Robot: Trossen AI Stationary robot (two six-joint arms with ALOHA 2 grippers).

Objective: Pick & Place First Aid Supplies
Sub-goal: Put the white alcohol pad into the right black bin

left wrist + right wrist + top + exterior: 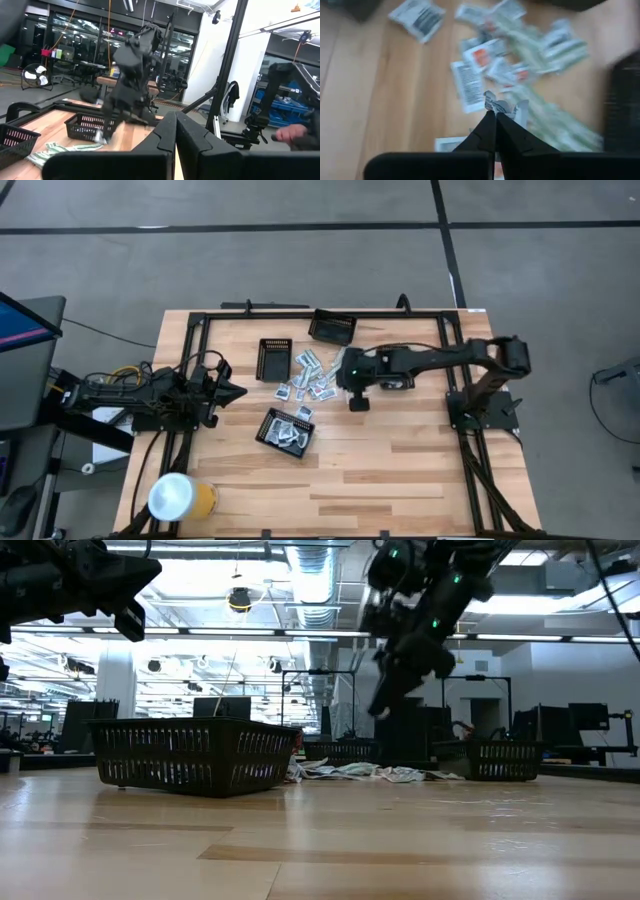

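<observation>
The first aid supplies point(312, 376) lie in a loose pile at the table's middle: white sachets with red or dark marks point(482, 56) and pale green strips point(547, 47). More packets lie in the near black tray point(287, 430). My right gripper point(496, 114) hangs above the pile's right side point(378, 708), shut on one small silvery-white packet. My left gripper point(175, 122) waits shut at the table's left point(238, 391), raised, with nothing in it. My right gripper pinches a small silvery-white packet between its two fingertips, by the packet's near edge point(499, 107). The rest sticks out past the fingers. The fingers slant down from the table's right side. The packet is lifted clear of the pile and the table.
Black mesh trays stand around the pile: one to its left point(274, 360), one at the far side point(333, 328), one at the right point(500, 760). A white and yellow cup point(180, 498) sits at the near left corner. A person's hand point(292, 135) shows beyond the table.
</observation>
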